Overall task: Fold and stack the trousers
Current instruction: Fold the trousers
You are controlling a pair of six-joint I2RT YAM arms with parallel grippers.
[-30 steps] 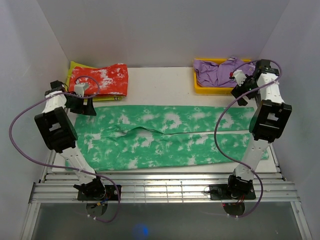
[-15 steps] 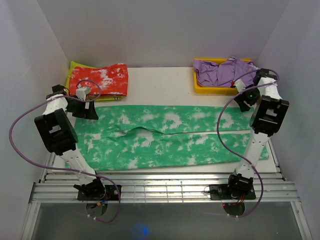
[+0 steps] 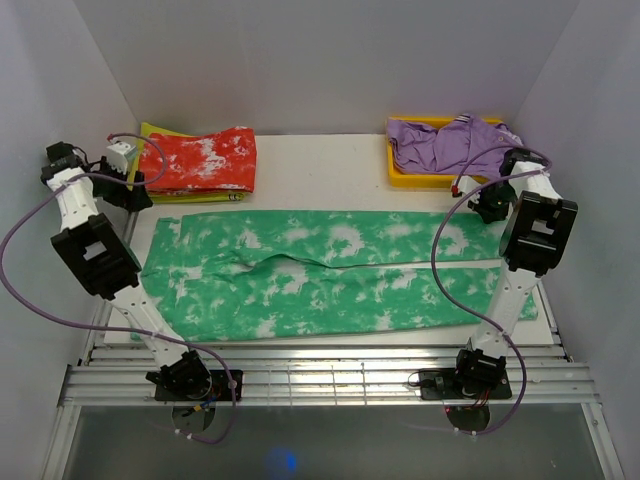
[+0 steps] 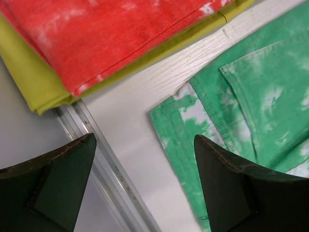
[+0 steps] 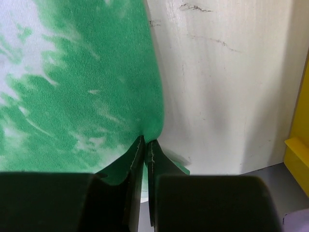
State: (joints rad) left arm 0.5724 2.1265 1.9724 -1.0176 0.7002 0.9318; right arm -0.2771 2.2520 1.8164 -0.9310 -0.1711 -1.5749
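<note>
trousers [image 5: 87, 96] edge pinched in right gripper [image 5: 145, 144]

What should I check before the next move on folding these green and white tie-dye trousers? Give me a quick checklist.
1. Right gripper shut on the right-hand edge of the bright green tie-dye cloth trousers: ok.
2. How much cloth that pinch holds: cannot tell, too little shows.
3. Left gripper gripping the waistband corner: not ok, it is open and beside the corner.
4. Trousers spread flat: not ok, one ridge runs between the legs mid-length.
5. Folded red-and-white blotched garment clear of the trousers: ok, a strip of white table lies between them.
</note>
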